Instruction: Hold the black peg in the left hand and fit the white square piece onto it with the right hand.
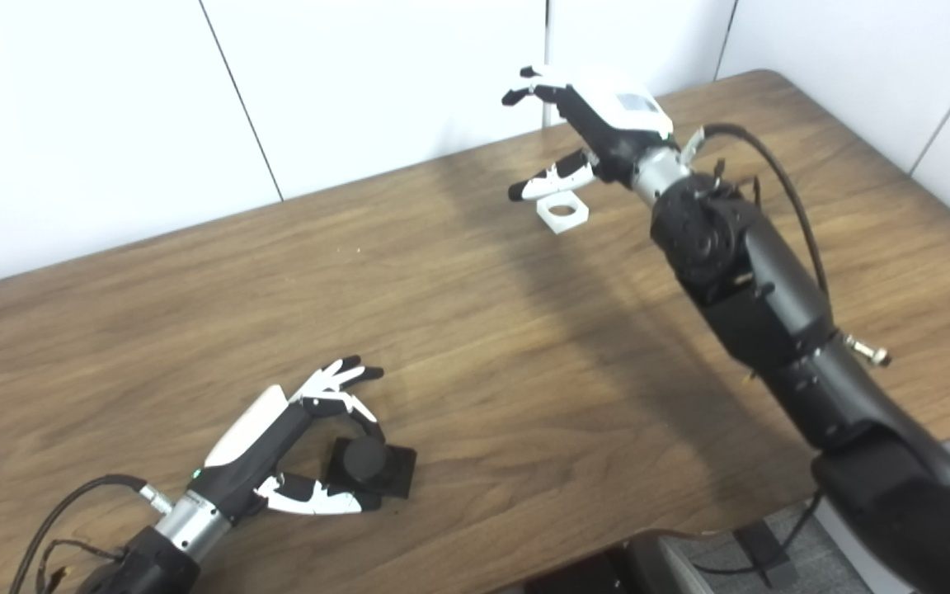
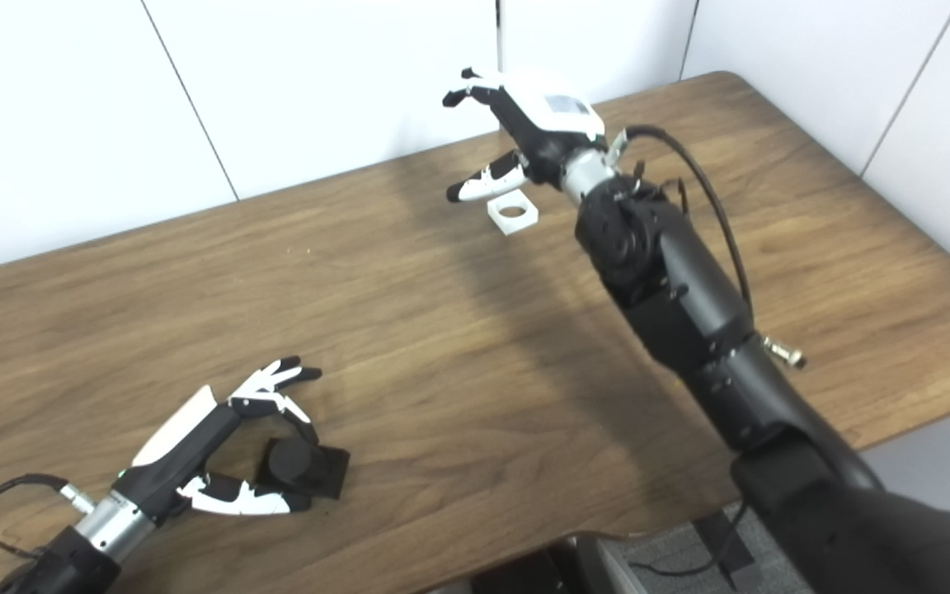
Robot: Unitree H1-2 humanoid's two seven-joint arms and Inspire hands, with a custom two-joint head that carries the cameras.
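My left hand point(image 1: 277, 445) lies low on the counter point(image 1: 475, 346), thumb and index finger holding the black peg point(image 1: 369, 466). My right hand point(image 1: 599, 124) hovers open above the white square piece point(image 1: 562, 211).

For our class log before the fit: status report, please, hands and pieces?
Left hand holding black peg, not lifted. Right hand open above white square piece. Table between them unobstructed.

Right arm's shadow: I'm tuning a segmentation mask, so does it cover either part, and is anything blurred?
Left eye view: a broad soft shadow crosses the table, missing white square piece and black peg. Right eye view: same; both sharp.
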